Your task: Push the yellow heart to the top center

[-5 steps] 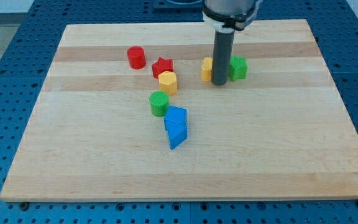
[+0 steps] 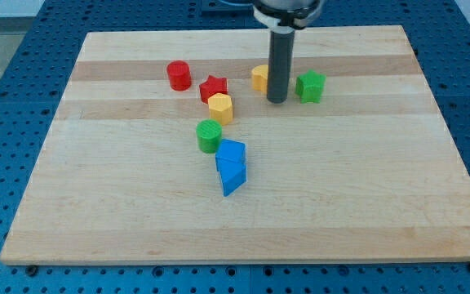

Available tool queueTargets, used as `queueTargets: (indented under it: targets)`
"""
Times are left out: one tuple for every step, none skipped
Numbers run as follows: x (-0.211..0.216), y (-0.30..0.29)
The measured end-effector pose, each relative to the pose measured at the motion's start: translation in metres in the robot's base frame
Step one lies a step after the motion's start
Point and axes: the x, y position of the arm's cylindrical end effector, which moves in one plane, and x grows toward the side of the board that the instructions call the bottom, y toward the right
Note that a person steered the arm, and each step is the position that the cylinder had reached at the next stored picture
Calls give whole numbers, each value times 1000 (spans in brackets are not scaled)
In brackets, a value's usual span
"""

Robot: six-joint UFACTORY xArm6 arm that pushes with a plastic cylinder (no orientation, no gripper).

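The yellow heart point(image 2: 259, 77) lies on the wooden board near the view's top centre, partly hidden behind my rod. My tip point(image 2: 277, 100) rests on the board just right of and slightly below the heart, touching or nearly touching it. A green star-like block point(image 2: 310, 86) sits a short way to the tip's right, apart from it.
A red cylinder point(image 2: 179, 75), a red star point(image 2: 213, 86) and a yellow hexagonal block point(image 2: 220, 107) lie left of the heart. A green cylinder point(image 2: 209, 135) and two blue blocks point(image 2: 231, 166) sit nearer the middle. The board's top edge point(image 2: 251, 33) is close above.
My tip has moved up and to the left. The yellow heart has slid up and left with it. The green star now stands clear of the rod.
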Motion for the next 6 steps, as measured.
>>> queueTargets:
  targets:
    - [-2, -21]
    - [-19, -25]
    - [-36, -19]
    - [-38, -1]
    - [-34, 17]
    - [-35, 36]
